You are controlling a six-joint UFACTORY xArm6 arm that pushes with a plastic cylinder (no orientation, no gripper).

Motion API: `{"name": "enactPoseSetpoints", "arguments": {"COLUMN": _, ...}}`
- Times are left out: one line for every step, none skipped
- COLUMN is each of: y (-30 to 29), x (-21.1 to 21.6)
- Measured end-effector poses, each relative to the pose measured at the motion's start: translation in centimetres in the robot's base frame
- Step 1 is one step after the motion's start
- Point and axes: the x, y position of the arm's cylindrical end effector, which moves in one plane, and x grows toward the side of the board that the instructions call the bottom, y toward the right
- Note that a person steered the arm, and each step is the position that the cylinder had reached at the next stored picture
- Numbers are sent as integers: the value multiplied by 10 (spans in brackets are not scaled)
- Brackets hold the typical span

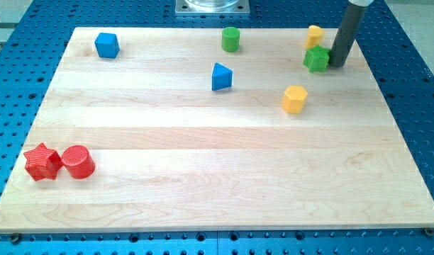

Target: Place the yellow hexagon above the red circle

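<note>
Blue pegboard (203,244) under wooden board (203,142); my tip (337,65) beside green block (317,59); tool state unclear

Tip (337,65) down at table (203,205) top right, just beside green block (317,59), perhaps touching; yellow hexagon (294,99) below-left of it, well apart from red circle (78,161) bottom left.
</note>
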Motion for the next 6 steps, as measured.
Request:
{"name": "enactPoseSetpoints", "arguments": {"y": -10, "x": 10}}
{"name": "enactPoseSetpoints", "arguments": {"y": -22, "x": 45}}
{"name": "enactPoseSetpoints", "arguments": {"y": -27, "x": 92}}
{"name": "enactPoseSetpoints", "arguments": {"y": -117, "x": 109}}
{"name": "enactPoseSetpoints", "arguments": {"y": -97, "x": 123}}
{"name": "enactPoseSetpoints", "arguments": {"y": -156, "x": 134}}
